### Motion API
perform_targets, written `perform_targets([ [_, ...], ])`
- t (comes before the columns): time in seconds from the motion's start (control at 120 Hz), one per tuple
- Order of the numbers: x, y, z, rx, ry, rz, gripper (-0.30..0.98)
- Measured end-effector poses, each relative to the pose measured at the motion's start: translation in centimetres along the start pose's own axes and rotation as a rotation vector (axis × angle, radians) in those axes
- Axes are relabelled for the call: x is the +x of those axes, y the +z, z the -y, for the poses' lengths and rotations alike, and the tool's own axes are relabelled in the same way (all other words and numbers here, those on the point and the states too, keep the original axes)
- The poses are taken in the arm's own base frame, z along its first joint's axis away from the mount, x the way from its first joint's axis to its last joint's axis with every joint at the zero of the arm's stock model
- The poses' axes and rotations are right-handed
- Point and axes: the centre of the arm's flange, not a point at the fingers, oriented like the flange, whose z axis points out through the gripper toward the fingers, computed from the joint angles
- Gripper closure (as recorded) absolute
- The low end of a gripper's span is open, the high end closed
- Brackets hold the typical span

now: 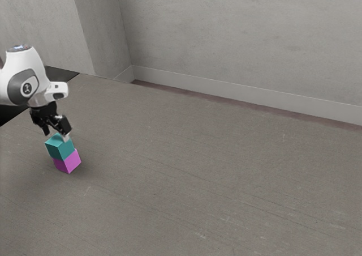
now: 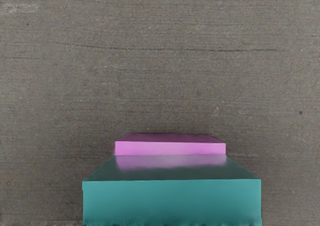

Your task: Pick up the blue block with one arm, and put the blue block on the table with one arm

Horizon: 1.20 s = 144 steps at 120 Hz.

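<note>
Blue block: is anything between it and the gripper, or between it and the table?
Nothing visible stands between the open gripper and the teal-blue block below it. The pink block sits under that block, between it and the table.

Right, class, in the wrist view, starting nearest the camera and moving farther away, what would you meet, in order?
Teal block → pink block → table surface.
</note>
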Motion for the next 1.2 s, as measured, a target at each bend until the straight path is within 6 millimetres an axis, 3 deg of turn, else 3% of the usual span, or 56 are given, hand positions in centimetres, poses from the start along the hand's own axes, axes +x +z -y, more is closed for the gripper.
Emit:
perform_targets([
  [0.392, 0.1, 3.0, -0.5, -0.016, -0.006, 0.004, 0.01],
  [0.65, 0.3, 3.3, -0.9, -0.014, -0.014, -0.003, 0.28],
  [0.858, 0.6, 2.9, -1.2, 0.004, -0.019, -0.011, 0.36],
  [1.0, 2.3, 1.8, -4.6, 0.022, 0.026, -0.031, 0.38],
  [1.133, 4.9, 1.8, -11.5, 0.011, 0.124, -0.042, 0.39],
  [1.2, 5.4, 3.1, -13.8, -0.015, 0.150, -0.028, 0.40],
])
